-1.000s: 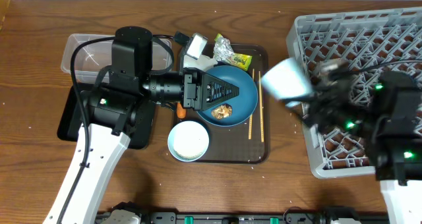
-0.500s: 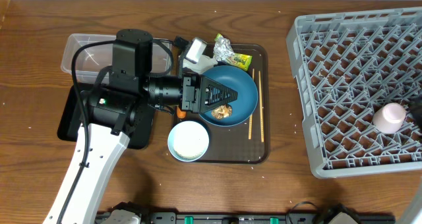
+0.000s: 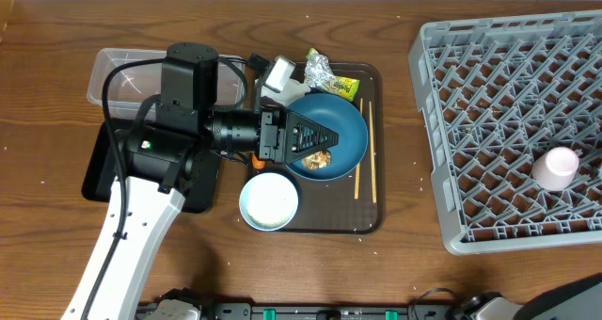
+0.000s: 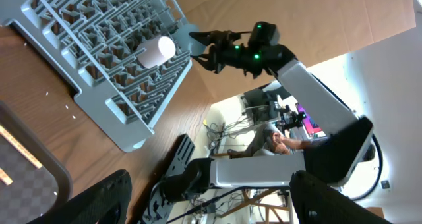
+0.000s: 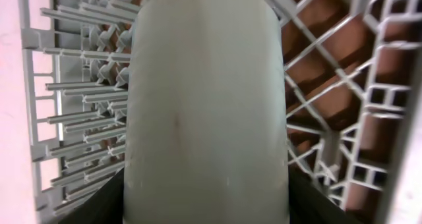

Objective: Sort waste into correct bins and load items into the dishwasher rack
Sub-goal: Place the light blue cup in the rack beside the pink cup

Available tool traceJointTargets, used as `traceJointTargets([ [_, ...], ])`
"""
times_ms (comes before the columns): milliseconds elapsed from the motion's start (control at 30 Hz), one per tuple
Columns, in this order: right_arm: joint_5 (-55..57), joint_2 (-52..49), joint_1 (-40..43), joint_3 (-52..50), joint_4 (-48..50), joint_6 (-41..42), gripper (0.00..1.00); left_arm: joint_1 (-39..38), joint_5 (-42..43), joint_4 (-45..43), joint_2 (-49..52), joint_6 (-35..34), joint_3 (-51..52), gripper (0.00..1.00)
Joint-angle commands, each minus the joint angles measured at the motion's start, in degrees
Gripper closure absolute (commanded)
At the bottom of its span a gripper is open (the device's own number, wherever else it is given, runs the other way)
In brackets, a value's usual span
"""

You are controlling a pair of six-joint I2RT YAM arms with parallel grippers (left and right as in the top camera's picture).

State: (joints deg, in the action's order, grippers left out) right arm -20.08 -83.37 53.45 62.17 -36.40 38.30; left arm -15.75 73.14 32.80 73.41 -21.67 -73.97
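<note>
Overhead, the dishwasher rack [image 3: 489, 66] fills the 3 o'clock side of the bench [image 3: 47, 85]. The small pink cup [image 3: 555, 168] lies in it toward its 4 o'clock corner, touching the lattice. The right pincer [image 4: 192, 45] is closed about another, blue-grey cup. In the right wrist view the cup [image 5: 208, 105] fills the space between the fingers, with the rack's grid behind it. From the left wrist camera the same pincer meets the cup [image 4: 158, 51] at the rack's edge.

The left pincer [image 3: 320, 136] hangs over the large dark blue round dish [image 3: 352, 132], jaws spread wide and holding nothing. Its own fingers [image 4: 99, 197] sit far apart at the bottom of its wrist view.

The dish rests on the dark brown tray [image 3: 372, 221] mid-bench, with the small brown food lump [image 3: 320, 158] on it at its 6 o'clock. The white bowl [image 3: 269, 200] stands at 7 o'clock from the dish. A sliver of orange carrot [image 3: 257, 157] shows at the dish's 9 o'clock, under the arm. The chopsticks [image 3: 361, 151] lie side by side just at 3 o'clock of the dish. The crumpled white napkin [image 3: 280, 72] and the wrapper [image 3: 329, 77] sit at the tray's 12 o'clock edge.

At 9 o'clock of the tray are the clear tub [image 3: 118, 75] and, nearer the camera's foot, the black tray [image 3: 99, 174], partly under the left arm.
</note>
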Motion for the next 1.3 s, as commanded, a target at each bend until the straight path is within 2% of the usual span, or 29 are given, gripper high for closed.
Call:
traceJointTargets([
  [0, -7.08, -1.88, 1.49, 0.39, 1.07, 3.58, 0.59, 0.31, 0.76, -0.04, -0.57, 1.33, -0.13, 0.22],
  [133, -9.51, -2.69, 2.47, 0.39, 2.01, 5.03, 0.44, 0.31, 0.79, -0.02, -0.57, 1.53, -0.13, 0.22],
  [333, -17.35, -1.57, 5.03, 0.42, 2.43, 6.91, 0.37, 0.31, 0.79, 0.04, -0.57, 1.53, -0.13, 0.22],
  [500, -20.92, -0.46, 6.51, 0.42, 1.99, 7.1, 0.44, 0.31, 0.79, 0.63, -0.57, 1.95, -0.13, 0.22],
  [800, -20.5, -0.09, 6.62, 0.42, 2.45, 6.73, 0.42, 0.31, 0.79, 1.73, -0.57, 2.8, 0.31, 0.21],
  [1000, -20.72, -0.09, 5.42, 0.42, 2.58, 0.04, 0.48, 0.31, 0.72, 1.88, -0.55, 3.72, 0.63, 0.21],
  [1067, -20.7, -0.09, 3.5, 0.42, 2.6, -1.86, 0.56, 0.28, 0.26, 1.9, -0.55, 3.91, 0.63, 0.21],
  [1200, -20.13, -0.09, -1.62, 0.42, 3.3, -6.69, 0.62, 0.31, -0.33, 1.92, -0.55, 3.87, 0.63, 0.2],
  [1267, -17.84, -0.09, -3.96, 0.42, 3.19, -9.03, 0.59, 0.28, -0.33, 2.16, -0.55, 3.87, 0.63, 0.2],
])
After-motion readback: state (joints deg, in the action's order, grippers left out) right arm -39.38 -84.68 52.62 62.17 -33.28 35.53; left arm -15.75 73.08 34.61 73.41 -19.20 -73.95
